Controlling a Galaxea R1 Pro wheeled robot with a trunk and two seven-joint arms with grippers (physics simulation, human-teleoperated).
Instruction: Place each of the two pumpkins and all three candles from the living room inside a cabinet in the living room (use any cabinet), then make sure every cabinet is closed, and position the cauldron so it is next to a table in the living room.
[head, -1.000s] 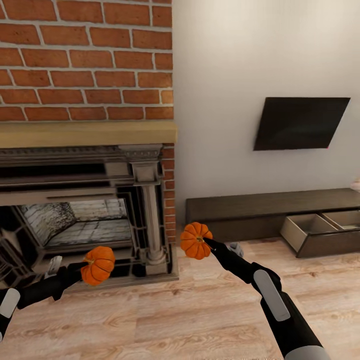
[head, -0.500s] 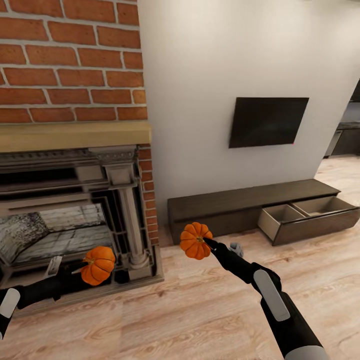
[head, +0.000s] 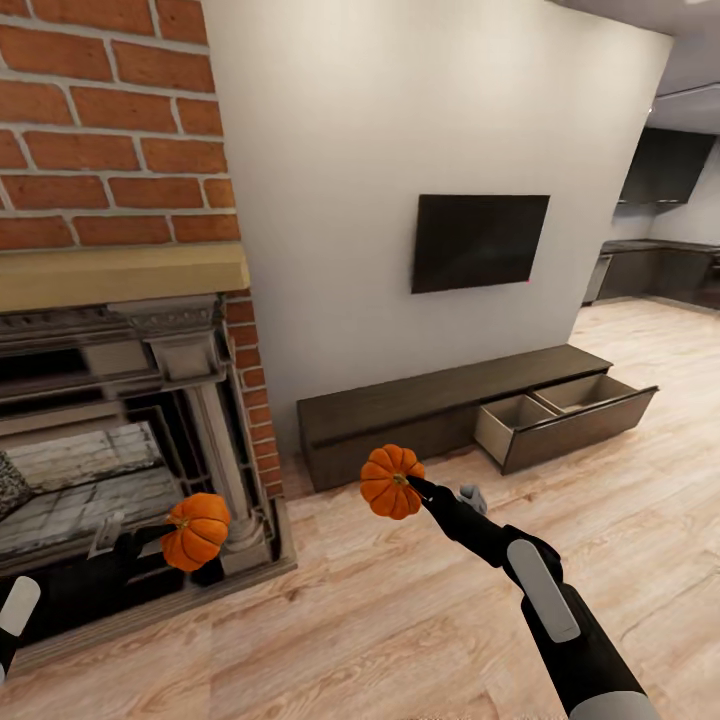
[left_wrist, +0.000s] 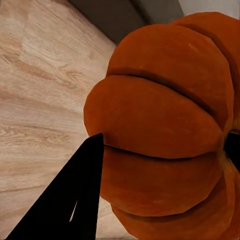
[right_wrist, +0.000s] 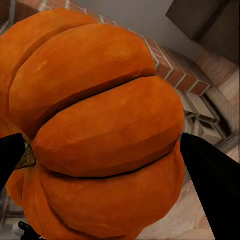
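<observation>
Against the white wall stands the cabinet (head: 420, 425), long, low and dark brown, and everything else can be placed from it. You have its far-end drawer (head: 565, 425) pulled out over the wooden floor (head: 400, 620), showing two open compartments with nothing visible inside them. Above the cabinet hangs a dark screen (head: 480, 242), flat on the wall. Beside the cabinet's near end rises the brick fireplace (head: 110, 300), with its pale mantel and grey surround.

Your right gripper (head: 412, 486) is clamped on one pumpkin (head: 391, 482), held up in the air in front of the cabinet's near half, well clear of the floor. In the right wrist view that pumpkin (right_wrist: 100, 135) sits between the two dark fingers (right_wrist: 212, 185), its stem off to one side.

Your left gripper (head: 170, 530) is closed on the other pumpkin (head: 198, 531), which hangs in front of the fireplace, well apart from the cabinet's near end. In the left wrist view this pumpkin (left_wrist: 165, 135) presses against a black finger (left_wrist: 70, 205), with wooden floor behind.
</observation>
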